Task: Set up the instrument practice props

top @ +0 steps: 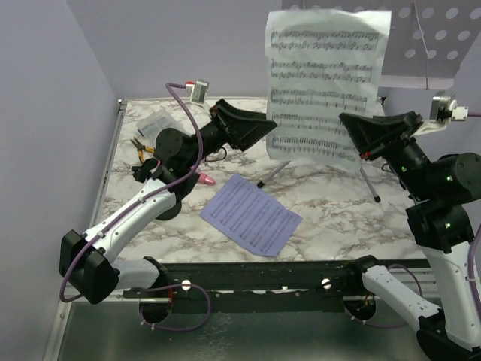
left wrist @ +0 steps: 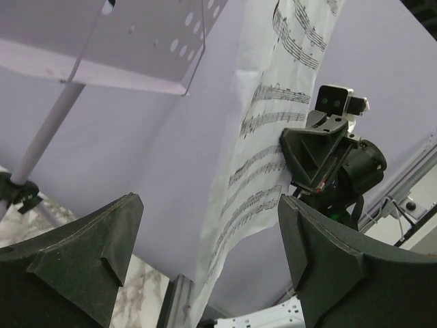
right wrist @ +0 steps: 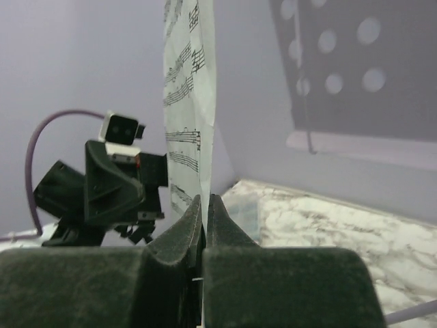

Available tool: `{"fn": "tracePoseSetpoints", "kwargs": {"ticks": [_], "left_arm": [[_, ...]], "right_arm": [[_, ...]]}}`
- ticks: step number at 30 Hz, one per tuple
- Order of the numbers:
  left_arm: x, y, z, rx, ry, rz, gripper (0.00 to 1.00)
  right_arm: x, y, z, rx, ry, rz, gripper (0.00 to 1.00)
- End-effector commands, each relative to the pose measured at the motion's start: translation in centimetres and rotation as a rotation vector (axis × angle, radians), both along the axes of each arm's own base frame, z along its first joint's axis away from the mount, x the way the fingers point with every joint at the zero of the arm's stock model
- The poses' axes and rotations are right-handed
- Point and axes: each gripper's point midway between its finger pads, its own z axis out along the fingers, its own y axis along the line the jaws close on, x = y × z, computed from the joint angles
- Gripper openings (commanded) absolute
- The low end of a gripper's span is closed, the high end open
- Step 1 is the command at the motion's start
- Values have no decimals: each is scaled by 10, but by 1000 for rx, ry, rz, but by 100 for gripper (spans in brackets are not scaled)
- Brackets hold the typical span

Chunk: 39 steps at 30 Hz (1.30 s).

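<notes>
Apparent step: sheet-music page (top: 327, 75) onto music stand (top: 440, 34). Right end effector (right wrist: 204, 203) pinched on page's lower corner; left end effector (left wrist: 208, 205) wide open, empty. Next probably calls for lifting page to stand's ledge.

The left arm (top: 128, 218) and right arm (top: 451, 263) have white shells and black joints. The fingers (left wrist: 75, 260) are broad black wedges. A lavender cable (top: 200, 134) runs along the left arm. A small silver camera (top: 198, 91) tops each wrist.
</notes>
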Motion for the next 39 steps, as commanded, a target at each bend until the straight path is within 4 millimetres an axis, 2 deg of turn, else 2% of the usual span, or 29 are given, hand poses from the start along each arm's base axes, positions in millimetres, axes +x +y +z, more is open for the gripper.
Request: {"fn": "tracePoseSetpoints", "kwargs": {"ticks": [1, 5, 9, 13, 17, 21, 30, 34, 39], "left_arm": [[17, -2, 30, -30, -59, 46, 89], [34, -4, 49, -40, -102, 102, 90], [51, -1, 64, -49, -110, 184, 91], [73, 5, 73, -60, -64, 283, 91], [85, -3, 82, -41, -73, 299, 86], [101, -11, 82, -45, -59, 323, 75], [120, -45, 88, -67, -55, 307, 67], [122, -61, 93, -76, -71, 301, 64], [131, -69, 97, -84, -88, 342, 62]], "right_arm": [[49, -33, 11, 6, 48, -277, 1], [71, -48, 45, 19, 3, -399, 1], [95, -68, 62, -20, -37, -558, 1], [91, -86, 83, -35, -107, -655, 1], [84, -96, 104, -51, -169, -709, 1], [86, -98, 111, -58, -201, -728, 1], [105, -86, 117, -130, -250, -717, 1], [106, -80, 117, -144, -275, -693, 1], [108, -78, 117, -170, -286, -691, 1]]}}
